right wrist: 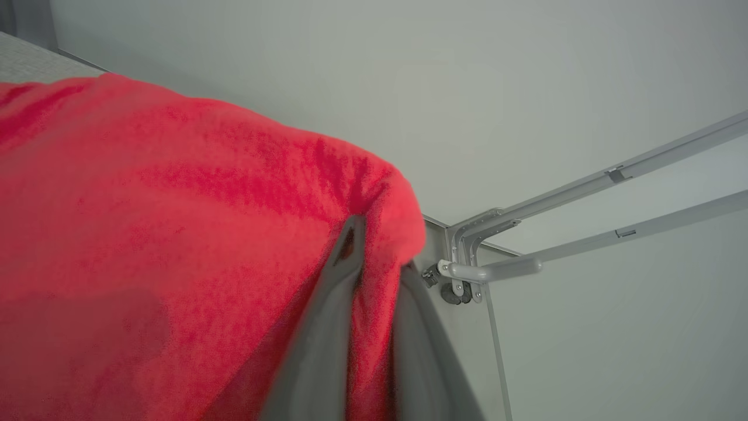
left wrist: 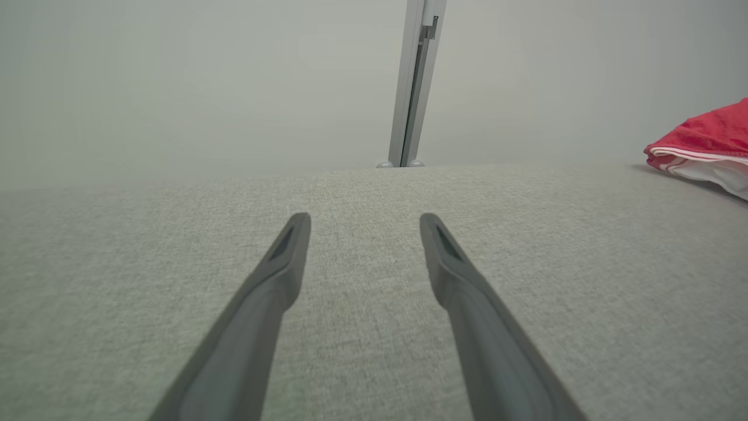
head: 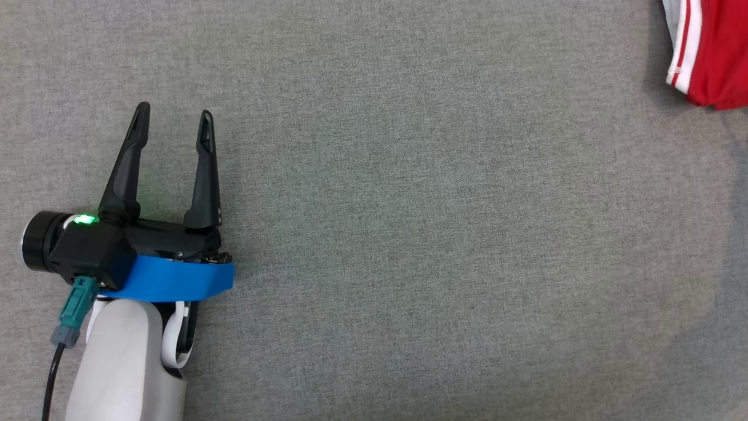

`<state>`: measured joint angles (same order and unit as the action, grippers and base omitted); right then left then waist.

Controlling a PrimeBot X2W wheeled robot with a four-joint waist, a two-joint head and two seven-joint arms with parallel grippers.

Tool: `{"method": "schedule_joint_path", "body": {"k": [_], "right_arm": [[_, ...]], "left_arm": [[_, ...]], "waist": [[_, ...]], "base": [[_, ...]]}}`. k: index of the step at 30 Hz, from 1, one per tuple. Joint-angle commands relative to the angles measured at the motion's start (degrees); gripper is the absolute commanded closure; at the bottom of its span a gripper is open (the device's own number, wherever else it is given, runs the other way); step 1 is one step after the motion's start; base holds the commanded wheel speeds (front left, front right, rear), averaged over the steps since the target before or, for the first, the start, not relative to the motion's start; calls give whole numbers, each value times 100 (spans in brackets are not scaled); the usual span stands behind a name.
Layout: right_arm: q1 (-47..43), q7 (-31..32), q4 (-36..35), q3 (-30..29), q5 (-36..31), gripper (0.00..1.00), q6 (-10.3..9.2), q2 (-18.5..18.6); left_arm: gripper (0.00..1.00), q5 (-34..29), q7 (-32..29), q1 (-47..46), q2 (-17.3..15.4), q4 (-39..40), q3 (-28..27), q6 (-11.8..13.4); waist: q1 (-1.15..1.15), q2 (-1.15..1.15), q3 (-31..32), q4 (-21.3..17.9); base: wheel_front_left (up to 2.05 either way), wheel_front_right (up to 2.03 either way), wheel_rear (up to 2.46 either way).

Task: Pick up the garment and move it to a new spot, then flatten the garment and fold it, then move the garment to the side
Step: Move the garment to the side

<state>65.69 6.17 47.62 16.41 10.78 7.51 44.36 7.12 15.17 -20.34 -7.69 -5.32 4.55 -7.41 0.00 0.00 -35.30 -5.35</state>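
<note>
- The left gripper (head: 174,110) hangs over the near left part of the grey fabric surface (head: 409,234), its 2 dark fingers pointing to the far side.
- Its jaws are spread wide and released, with bare grey fabric between them and nothing in their grasp.
- A blue band (head: 175,280) wraps the wrist behind the claw. A green light (head: 85,220) glows on the black housing, and a teal-plugged cable (head: 73,316) runs down beside the pale forearm.
- The garment (head: 716,52) is red with a white trim that carries a thin red stripe. In the head view it lies at the far right corner of the surface, cut off by the edge of the picture and well apart from the left gripper.
- In the left wrist view the garment is a low folded heap at the far right, red on top and white beneath, resting on the surface.
- A metal post (left wrist: 416,82) rises behind the far edge of the surface against a plain pale wall (left wrist: 175,76).
- The right gripper (right wrist: 380,245) has its 2 fingers close together with a fold of the red cloth pinched between them, so it is grasping the garment. The tip of 1 finger is hidden under the fold.
- In the right wrist view the cloth drapes across the left half, and a grey metal frame (right wrist: 584,257) stands to the right of the fingers.
</note>
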Motion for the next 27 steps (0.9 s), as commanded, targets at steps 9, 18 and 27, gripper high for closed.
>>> {"method": "schedule_joint_path", "body": {"k": [9,18,27], "right_arm": [[227,-68,210,-39,-253,0,-3,-217],[-54,-892,186,-70,-327,0,-3,-594],[-842,-1876,-101,25,-222,0,-2,-1469]], "left_arm": [[0,28,-5,36,25,-117,-97,-11],[0,60,-4,273,128,-228,-228,-5],[0,75,-4,833,234,-345,-457,69]], "waist": [[0,0,170,-13],[0,0,759,19],[0,0,1657,103]], "base": [[0,0,0],[0,0,0],[0,0,0]]}}
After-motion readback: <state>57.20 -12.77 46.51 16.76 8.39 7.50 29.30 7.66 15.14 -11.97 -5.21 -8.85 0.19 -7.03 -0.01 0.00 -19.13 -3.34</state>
